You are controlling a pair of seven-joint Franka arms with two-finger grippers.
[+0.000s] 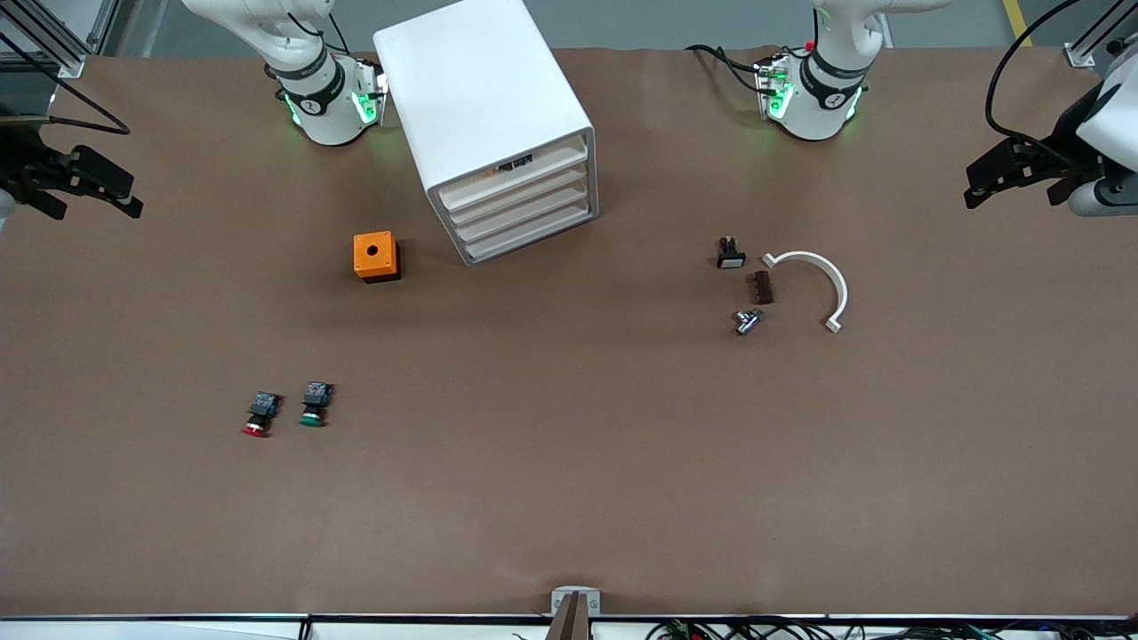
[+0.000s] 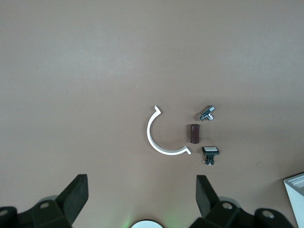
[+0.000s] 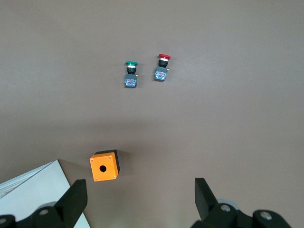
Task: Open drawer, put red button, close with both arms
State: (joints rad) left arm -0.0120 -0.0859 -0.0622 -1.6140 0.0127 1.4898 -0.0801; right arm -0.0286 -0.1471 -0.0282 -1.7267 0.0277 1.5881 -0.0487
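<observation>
Both grippers hang spread open: left gripper (image 1: pixel 1022 182) at the frame's right edge, right gripper (image 1: pixel 76 182) at its left edge. The red button (image 1: pixel 259 415) lies lower left, just beside the green button (image 1: pixel 314 404).

The left gripper (image 2: pixel 141 197) hangs high over the brown table (image 2: pixel 85 71) with its two black fingers (image 2: pixel 76 194) spread wide apart and nothing between them. Below it lies a white half-ring clip (image 2: pixel 159 145), its opening turned toward a small dark brown cylinder (image 2: pixel 194 133) just beside it. A small silver metal fitting (image 2: pixel 207 113) lies near one end of the cylinder, and a black switch with a white rectangular face (image 2: pixel 210 153) lies near the other end. A corner of the white drawer cabinet (image 2: pixel 297 190) shows at the picture's edge
</observation>
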